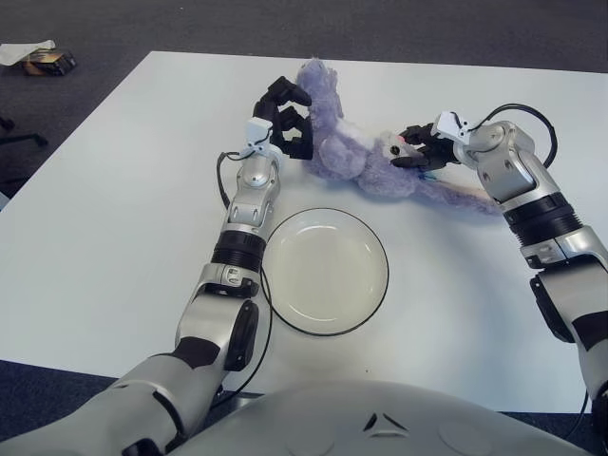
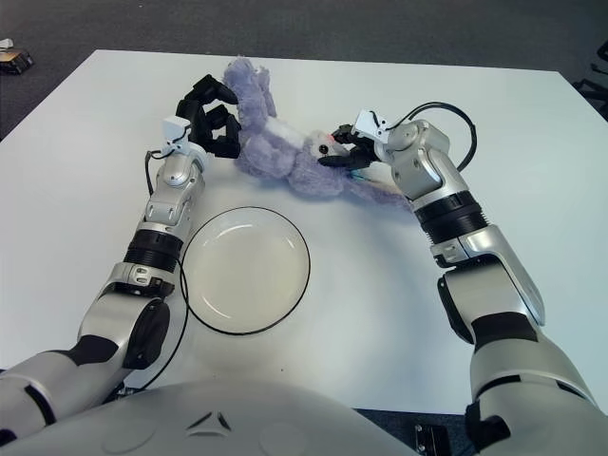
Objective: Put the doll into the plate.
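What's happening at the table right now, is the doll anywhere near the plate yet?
Yes. The purple doll lies on the white table, beyond the plate, which holds nothing. The left hand is against the doll's left end with its fingers curled at it, and the right hand is at its right end. The left hand doesn't have a firm grasp; whether the right one has is unclear. The doll has not been lifted.
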`<state>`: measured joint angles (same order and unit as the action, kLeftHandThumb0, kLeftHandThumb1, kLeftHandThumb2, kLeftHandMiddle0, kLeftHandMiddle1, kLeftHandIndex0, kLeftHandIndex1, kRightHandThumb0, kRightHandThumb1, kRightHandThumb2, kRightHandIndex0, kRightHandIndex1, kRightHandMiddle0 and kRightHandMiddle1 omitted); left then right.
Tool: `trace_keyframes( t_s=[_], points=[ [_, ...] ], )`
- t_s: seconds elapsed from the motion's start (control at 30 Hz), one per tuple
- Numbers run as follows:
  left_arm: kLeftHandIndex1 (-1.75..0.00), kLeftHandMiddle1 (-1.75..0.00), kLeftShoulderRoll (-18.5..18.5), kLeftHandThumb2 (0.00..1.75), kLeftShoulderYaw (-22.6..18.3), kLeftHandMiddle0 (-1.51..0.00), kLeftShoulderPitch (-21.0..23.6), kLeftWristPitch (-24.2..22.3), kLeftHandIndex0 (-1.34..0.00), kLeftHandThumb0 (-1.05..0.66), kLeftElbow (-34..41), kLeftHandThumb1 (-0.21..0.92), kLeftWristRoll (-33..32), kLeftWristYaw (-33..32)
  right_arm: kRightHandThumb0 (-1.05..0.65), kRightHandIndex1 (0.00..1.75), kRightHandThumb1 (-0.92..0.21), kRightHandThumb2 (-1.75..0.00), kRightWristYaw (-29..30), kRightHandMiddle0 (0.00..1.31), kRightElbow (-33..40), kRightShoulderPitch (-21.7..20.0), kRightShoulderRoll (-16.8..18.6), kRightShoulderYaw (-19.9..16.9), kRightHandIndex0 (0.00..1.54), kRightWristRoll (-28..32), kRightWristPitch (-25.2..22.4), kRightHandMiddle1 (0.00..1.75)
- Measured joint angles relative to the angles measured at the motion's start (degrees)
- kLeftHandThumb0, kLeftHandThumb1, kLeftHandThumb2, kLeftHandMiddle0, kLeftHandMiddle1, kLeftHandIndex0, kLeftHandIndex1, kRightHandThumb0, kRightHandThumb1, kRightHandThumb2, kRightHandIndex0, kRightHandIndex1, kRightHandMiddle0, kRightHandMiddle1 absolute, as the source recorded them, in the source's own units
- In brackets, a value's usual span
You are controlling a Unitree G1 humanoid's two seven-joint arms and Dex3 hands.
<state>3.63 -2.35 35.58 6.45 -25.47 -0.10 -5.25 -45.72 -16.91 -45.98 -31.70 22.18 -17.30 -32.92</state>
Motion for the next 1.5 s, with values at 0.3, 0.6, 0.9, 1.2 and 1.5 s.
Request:
trace_keyframes(
  t_s=[0.3, 0.6, 0.9, 1.2, 1.5],
  points=[
    [-1.75, -1.63, 0.1, 1.64, -0.1, -0.89, 0.0, 0.0, -0.62, 0.0, 0.0, 0.0, -0.1, 0.0, -0.97, 0.0, -0.92, -0.31, -3.8, 0.0, 1.8, -0.9, 1.1, -2.2, 0.0, 3.5, -6.8, 0.21],
    [-1.75, -1.63, 0.1, 1.64, -0.2, -0.89, 0.0, 0.0, -0.62, 0.0, 0.0, 0.0, -0.4, 0.2, -1.0, 0.0, -0.92, -0.35, -8.1, 0.0, 2.8, -4.3, 1.0, -2.4, 0.0, 6.4, -19.4, 0.12],
    [-1.75, -1.63, 0.1, 1.64, -0.2, -0.88, 0.0, 0.0, -0.62, 0.0, 0.0, 0.01, -0.4, 0.2, -0.96, 0.0, -0.92, -0.38, -8.5, 0.0, 3.7, -6.8, 1.1, -3.5, 0.0, 10.7, -27.9, 0.15],
    [-1.75, -1.62, -0.1, 1.63, -0.1, -0.89, 0.0, -0.6, -0.62, 0.0, 0.1, 0.0, 0.4, -0.1, -0.95, 0.0, -0.92, -0.39, -7.0, 0.0, 4.1, -7.4, 1.4, -4.3, 0.0, 14.6, -34.4, 0.23],
    [-1.75, -1.62, 0.0, 1.64, -0.1, -0.89, -0.1, -0.8, -0.63, 0.0, 0.5, 0.0, 0.6, -0.4, -0.92, 0.0, -0.92, -0.44, -5.0, 0.0, 7.2, -8.3, 1.2, -3.1, 0.0, 16.2, -36.8, 0.29]
  ],
)
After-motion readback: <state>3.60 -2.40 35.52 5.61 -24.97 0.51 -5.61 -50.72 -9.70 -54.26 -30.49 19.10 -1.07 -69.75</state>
